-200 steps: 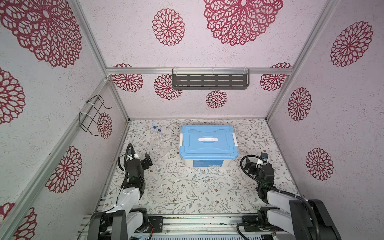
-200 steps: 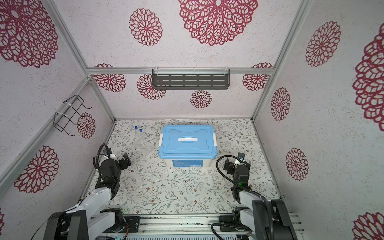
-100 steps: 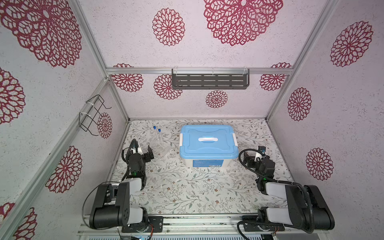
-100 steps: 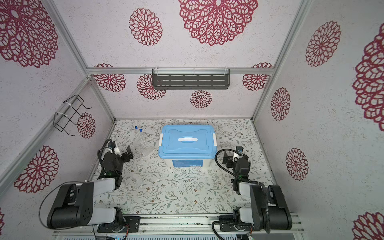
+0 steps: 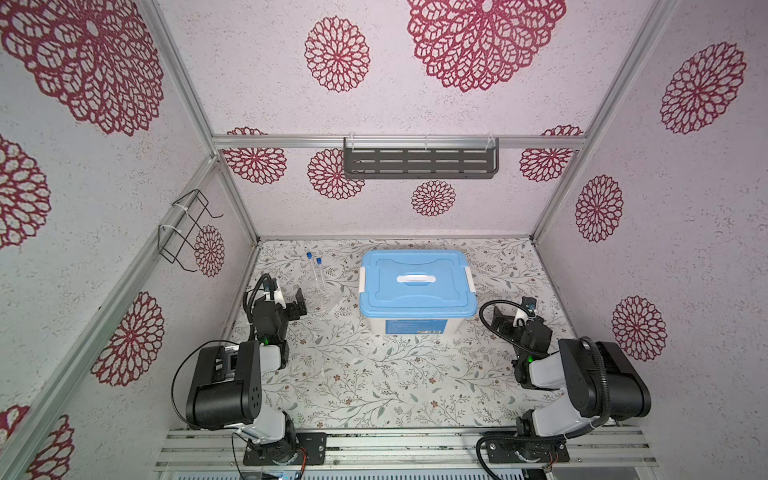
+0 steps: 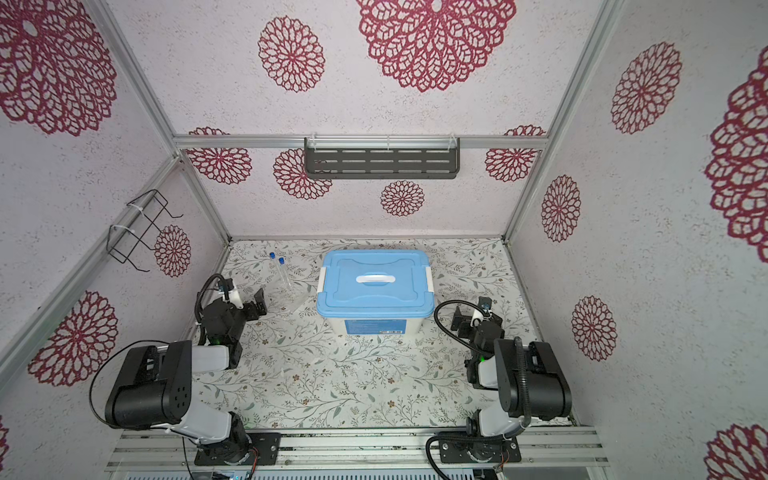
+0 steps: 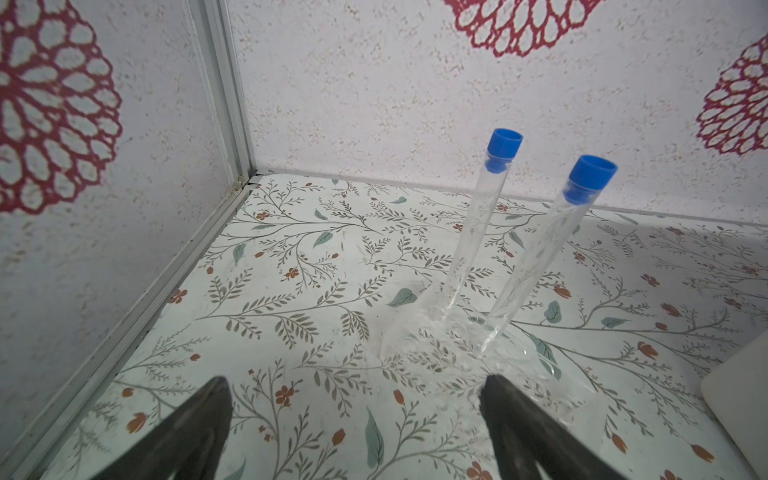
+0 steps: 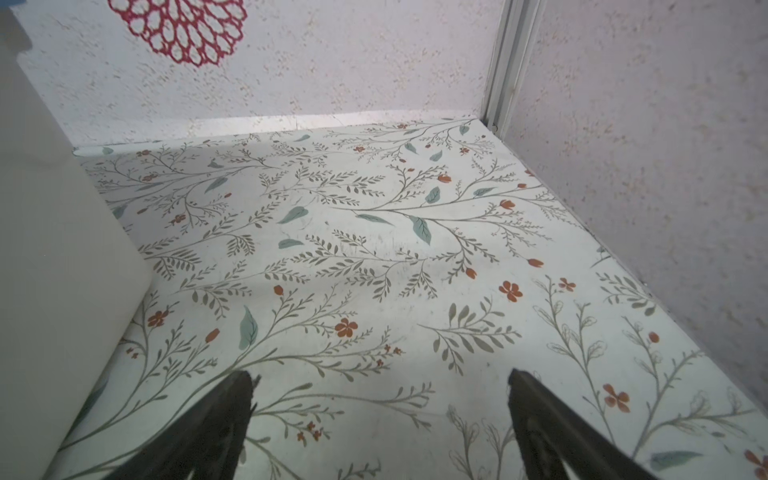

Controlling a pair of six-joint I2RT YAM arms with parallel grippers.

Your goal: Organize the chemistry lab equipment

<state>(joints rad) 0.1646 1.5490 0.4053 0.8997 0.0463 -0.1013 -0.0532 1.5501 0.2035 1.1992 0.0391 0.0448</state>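
Though the tubes (image 7: 475,232) show, their holder (image 7: 432,345) hardly does.

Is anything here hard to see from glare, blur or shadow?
In both top views, even light, faint shadows; the see-through tube holder almost vanishes against the patterned tabletop. Left wrist view: blue-capped tubes sharp, holder shows small glints. Right wrist view: a bright band along the tabletop's far edge.
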